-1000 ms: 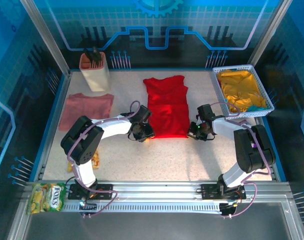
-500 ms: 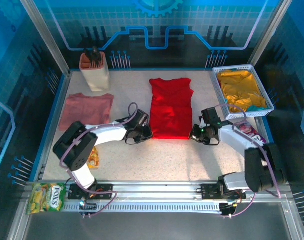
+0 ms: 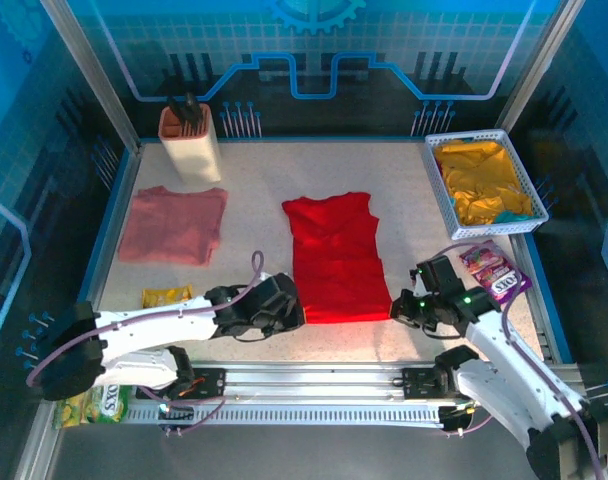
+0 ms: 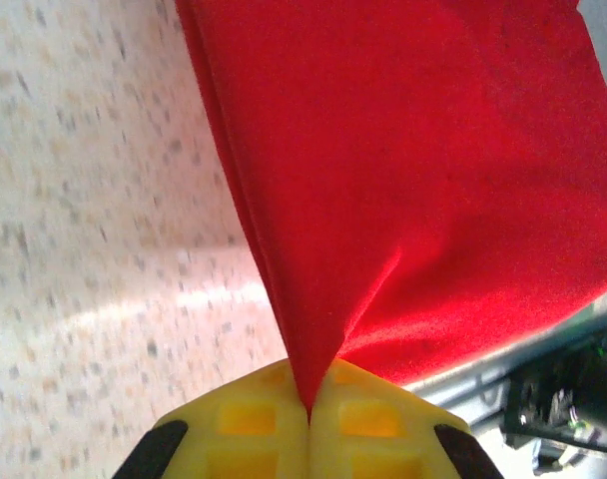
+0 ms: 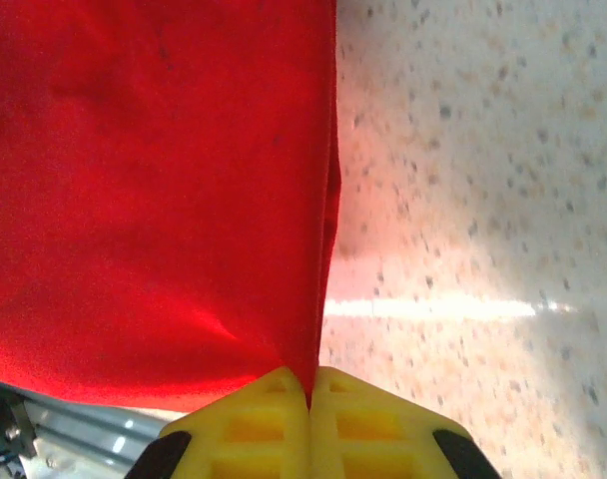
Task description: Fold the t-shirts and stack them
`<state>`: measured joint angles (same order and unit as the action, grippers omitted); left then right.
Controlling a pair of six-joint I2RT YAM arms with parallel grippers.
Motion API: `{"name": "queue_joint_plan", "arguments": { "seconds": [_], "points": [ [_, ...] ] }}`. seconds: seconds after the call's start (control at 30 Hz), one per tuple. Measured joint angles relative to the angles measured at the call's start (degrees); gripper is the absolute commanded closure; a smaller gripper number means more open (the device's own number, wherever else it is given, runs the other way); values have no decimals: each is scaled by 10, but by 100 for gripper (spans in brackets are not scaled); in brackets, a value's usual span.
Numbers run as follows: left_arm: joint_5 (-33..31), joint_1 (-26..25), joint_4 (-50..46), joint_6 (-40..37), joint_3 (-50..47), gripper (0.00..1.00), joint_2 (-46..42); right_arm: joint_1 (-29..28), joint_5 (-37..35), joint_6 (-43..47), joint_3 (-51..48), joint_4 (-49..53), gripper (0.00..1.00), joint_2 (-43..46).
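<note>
Right now you have both near corners of the red shirt point(image 3: 334, 262) pinched. Your left gripper point(image 4: 308, 407) is clamped on the near-left corner, its jaws meeting with only cloth between them. Your right gripper point(image 5: 310, 384) is closed the same way on the near-right corner.

From those fingers the shirt runs straight away from you across the table point(image 3: 254, 190). Its long axis goes near to far, with the hem at your end and the neck at the far end. It appears spread to its full width, though the overhead view is too coarse to be sure.

Both arms sit equally close, one per corner, so the likely next fold carries the hem forward toward the neck. The pink shirt point(image 3: 174, 225) lies flat at the far left, well apart and nearer your left arm.
</note>
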<state>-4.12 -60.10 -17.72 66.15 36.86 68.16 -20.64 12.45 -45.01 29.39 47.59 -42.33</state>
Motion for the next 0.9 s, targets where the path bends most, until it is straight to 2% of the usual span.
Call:
{"name": "queue_joint_plan", "arguments": {
  "seconds": [0.17, 0.4, 0.63, 0.9],
  "points": [
    [-17, -26, -33, 30, 24, 96, -24, -3, -2, -11, 44, 78, 100, 45],
    [-49, -21, -83, 29, 96, 90, -33, -3, -22, -10, 148, 99, 100, -32],
    [-48, 40, -90, 3, 161, 89, -11, 33, -28, 17, 236, 84, 100, -121],
    [-9, 123, -84, -32, 181, 89, 26, 76, 0, 53, 286, 53, 100, -210]
  ]
}}
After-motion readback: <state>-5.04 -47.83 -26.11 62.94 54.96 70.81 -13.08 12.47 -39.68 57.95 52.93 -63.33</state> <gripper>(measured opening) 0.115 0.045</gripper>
